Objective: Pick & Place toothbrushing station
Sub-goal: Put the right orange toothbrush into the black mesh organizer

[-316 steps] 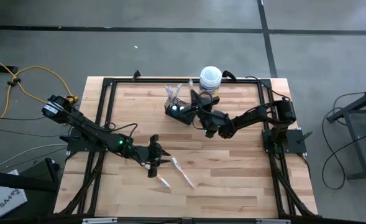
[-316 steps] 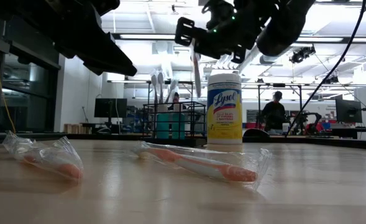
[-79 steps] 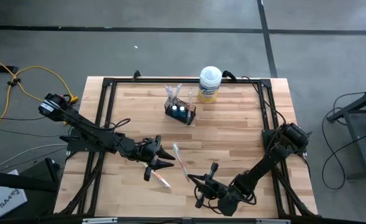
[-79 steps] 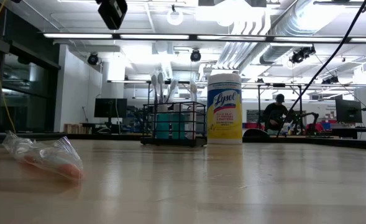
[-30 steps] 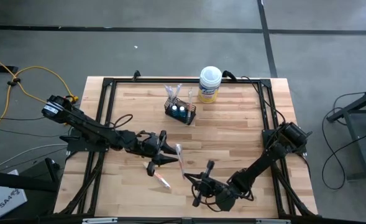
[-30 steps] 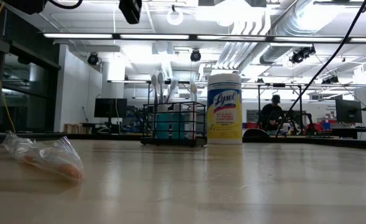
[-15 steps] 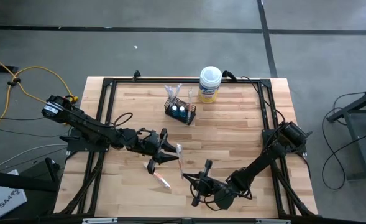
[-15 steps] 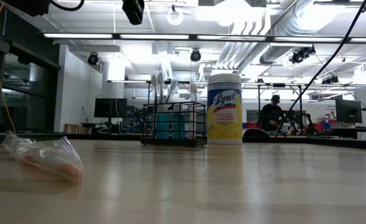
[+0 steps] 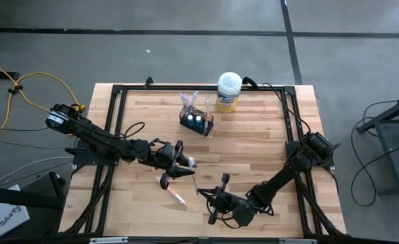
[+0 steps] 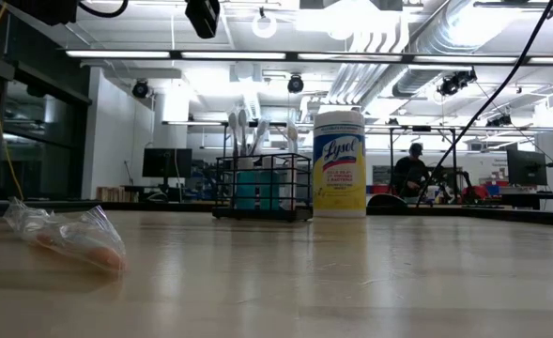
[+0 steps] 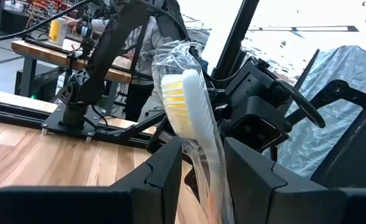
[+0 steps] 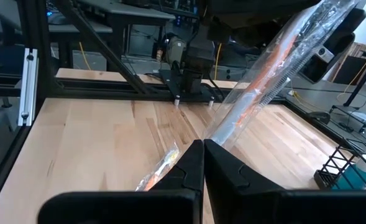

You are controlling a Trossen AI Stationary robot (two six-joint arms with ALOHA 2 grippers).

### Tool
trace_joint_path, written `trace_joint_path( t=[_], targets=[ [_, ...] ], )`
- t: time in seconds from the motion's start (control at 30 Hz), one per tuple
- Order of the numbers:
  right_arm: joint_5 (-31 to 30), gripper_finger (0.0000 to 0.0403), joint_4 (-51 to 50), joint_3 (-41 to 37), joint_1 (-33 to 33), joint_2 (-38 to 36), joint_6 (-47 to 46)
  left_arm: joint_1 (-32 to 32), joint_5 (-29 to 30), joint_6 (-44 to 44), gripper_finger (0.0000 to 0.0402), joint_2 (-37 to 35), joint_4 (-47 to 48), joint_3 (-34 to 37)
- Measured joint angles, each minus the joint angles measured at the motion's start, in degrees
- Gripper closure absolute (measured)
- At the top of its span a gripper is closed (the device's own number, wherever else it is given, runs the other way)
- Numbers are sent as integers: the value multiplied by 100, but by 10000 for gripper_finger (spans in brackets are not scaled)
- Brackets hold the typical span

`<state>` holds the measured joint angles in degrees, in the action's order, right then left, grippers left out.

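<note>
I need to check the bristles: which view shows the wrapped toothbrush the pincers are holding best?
The left wrist view: the wrapped toothbrush fills it, bristles up, between the left pincer fingers. The right wrist view shows its handle; the high view a sliver; the low view nothing.

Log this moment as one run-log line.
left hand: part open around wrapped toothbrush, lifted | right hand: shut on same wrapper's other end | second wrapped toothbrush: on table | basket: untouched

The left arm reaches in from the table's left edge, stretched high toward the middle, its left gripper (image 9: 183, 167) (image 11: 202, 163) with fingers part open around something thin between them; the right arm folds back from the right edge toward the near side, its right gripper (image 9: 221, 186) (image 12: 202, 155) with fingers pressed together.
</note>
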<state>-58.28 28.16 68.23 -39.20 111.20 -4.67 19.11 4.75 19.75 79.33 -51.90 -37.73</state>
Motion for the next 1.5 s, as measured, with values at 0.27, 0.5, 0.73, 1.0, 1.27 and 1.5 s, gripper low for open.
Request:
trace_joint_path(
  t=[0.27,0.5,0.73,1.0,1.27,1.5],
  targets=[
    [0,401,-2,0,0,0,-2,0,0,0,315,0,0,0],
    [-16,401,-18,0,0,0,-24,2,-22,8,376,-5,-11,0],
    [-17,401,-21,-2,2,0,-25,4,-31,7,392,-9,-11,-5],
    [152,401,-4,-2,3,0,-26,7,-22,59,393,-9,5,-5],
    [127,401,-4,-2,2,0,-51,4,-15,90,394,-9,4,-5],
    [179,401,-48,-2,36,0,-169,4,0,87,394,-4,7,-5]
  ],
)
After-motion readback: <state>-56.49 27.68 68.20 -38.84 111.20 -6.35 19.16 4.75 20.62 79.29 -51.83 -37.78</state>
